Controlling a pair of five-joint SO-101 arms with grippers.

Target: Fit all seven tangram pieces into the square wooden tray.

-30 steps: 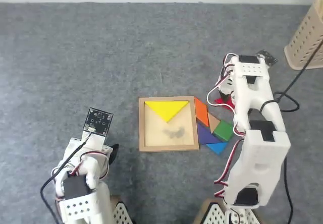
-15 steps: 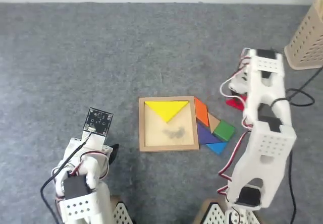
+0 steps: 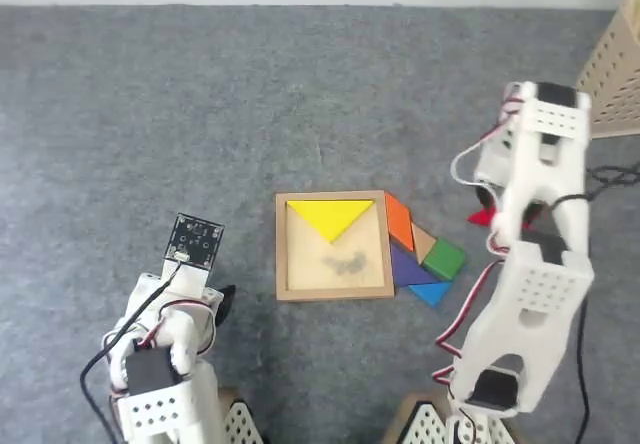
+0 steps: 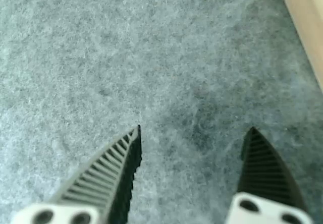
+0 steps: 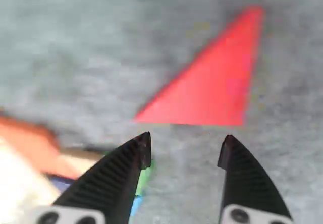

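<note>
The square wooden tray [image 3: 282, 249] lies mid-table with a yellow triangle [image 3: 328, 216] in its far half. Against its right side sit the orange [image 3: 399, 221], tan [image 3: 423, 240], green [image 3: 443, 259], purple [image 3: 408, 267] and blue [image 3: 431, 292] pieces. A red triangle [image 3: 481, 216] peeks out beside my right arm [image 3: 530, 164]. In the right wrist view the red triangle [image 5: 212, 90] lies flat on the carpet just beyond my open right gripper [image 5: 185, 146], untouched. My left gripper [image 4: 194, 133] stands open over bare carpet, left of the tray edge [image 4: 305, 17].
Grey carpet covers the table. A beige perforated basket [image 3: 610, 74] stands at the far right edge, close to the right arm. The left arm [image 3: 170, 354] is folded at the near left. Open carpet stretches behind and left of the tray.
My right arm has swung to the right, away from the tray, and the red triangle now lies farther right with it. The left arm and the other pieces have not moved.
</note>
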